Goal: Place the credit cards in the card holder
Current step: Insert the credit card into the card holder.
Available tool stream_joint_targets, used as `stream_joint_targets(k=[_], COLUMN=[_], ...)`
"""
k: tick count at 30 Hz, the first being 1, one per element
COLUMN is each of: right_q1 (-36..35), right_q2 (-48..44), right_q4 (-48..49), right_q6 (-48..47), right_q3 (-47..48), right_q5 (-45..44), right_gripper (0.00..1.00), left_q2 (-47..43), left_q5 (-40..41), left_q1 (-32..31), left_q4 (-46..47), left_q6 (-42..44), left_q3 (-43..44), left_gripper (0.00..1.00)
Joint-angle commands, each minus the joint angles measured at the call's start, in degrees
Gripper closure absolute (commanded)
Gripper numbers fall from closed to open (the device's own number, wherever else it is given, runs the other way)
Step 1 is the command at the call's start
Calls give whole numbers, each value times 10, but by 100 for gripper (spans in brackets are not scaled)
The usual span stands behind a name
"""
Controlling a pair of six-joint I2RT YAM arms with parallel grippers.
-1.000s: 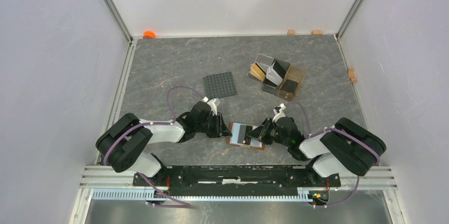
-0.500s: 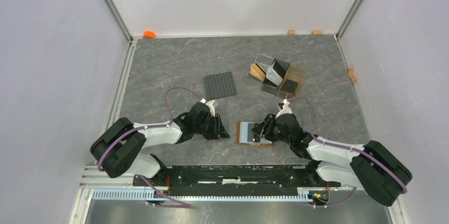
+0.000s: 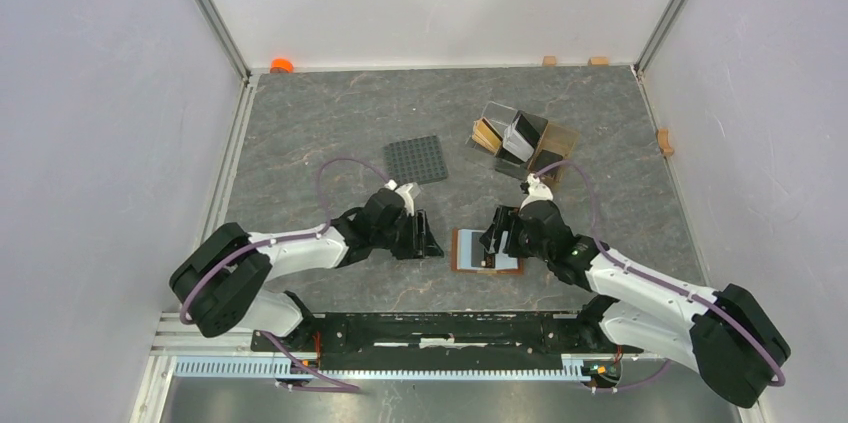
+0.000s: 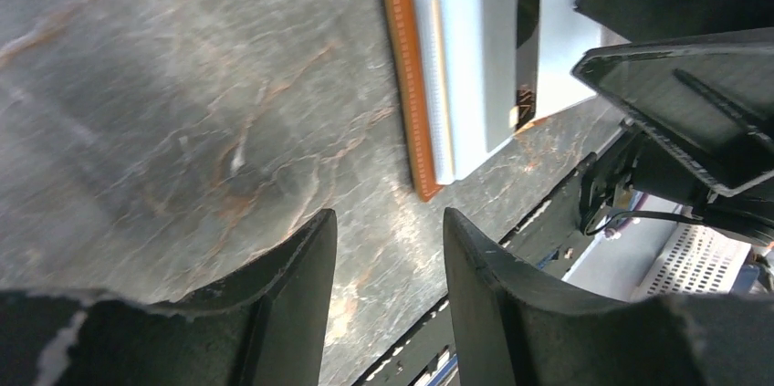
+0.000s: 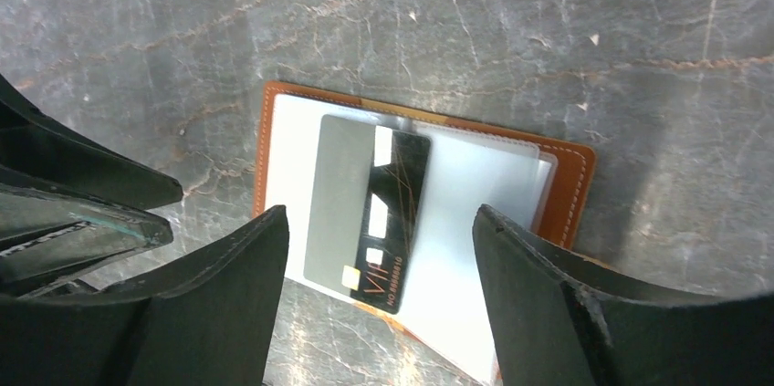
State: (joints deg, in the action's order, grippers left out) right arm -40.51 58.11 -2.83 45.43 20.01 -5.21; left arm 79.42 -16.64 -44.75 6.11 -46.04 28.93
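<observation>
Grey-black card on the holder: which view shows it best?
Right wrist: the card lies whole, mid-frame, face up, print partly legible. Left wrist shows it at an oblique angle near the top edge. Top external: too small to make out.

Card holder [image 4: 407, 85] cut off at top edge in left wrist view, rt part behind right gripper [image 4: 584, 35]; stand [image 3: 562, 135] contents too small to ID.

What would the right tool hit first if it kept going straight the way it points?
The right tool would probably meet the dark card lying on the open card holder; depth is unclear.
</observation>
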Motion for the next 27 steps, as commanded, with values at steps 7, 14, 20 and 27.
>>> stream_joint_targets(k=[7, 14, 20, 27], right_q1=[-1, -1, -2, -9], right_q2=[5, 27, 45, 65], right_q4=[43, 70, 110, 143], right_q6=[2, 12, 15, 20], right_q3=[-36, -49, -37, -16], right_q5=[81, 92, 120, 142], right_gripper=[30, 33, 38, 37], left_q2=[72, 117, 155, 154], left_q5=[11, 10, -1, 1], left_q1=[-25, -26, -29, -30], left_q4=[53, 83, 116, 127], left_q6=[-24, -28, -41, -40], left_q3=[48, 54, 55, 54], left_gripper=[53, 60, 71, 75])
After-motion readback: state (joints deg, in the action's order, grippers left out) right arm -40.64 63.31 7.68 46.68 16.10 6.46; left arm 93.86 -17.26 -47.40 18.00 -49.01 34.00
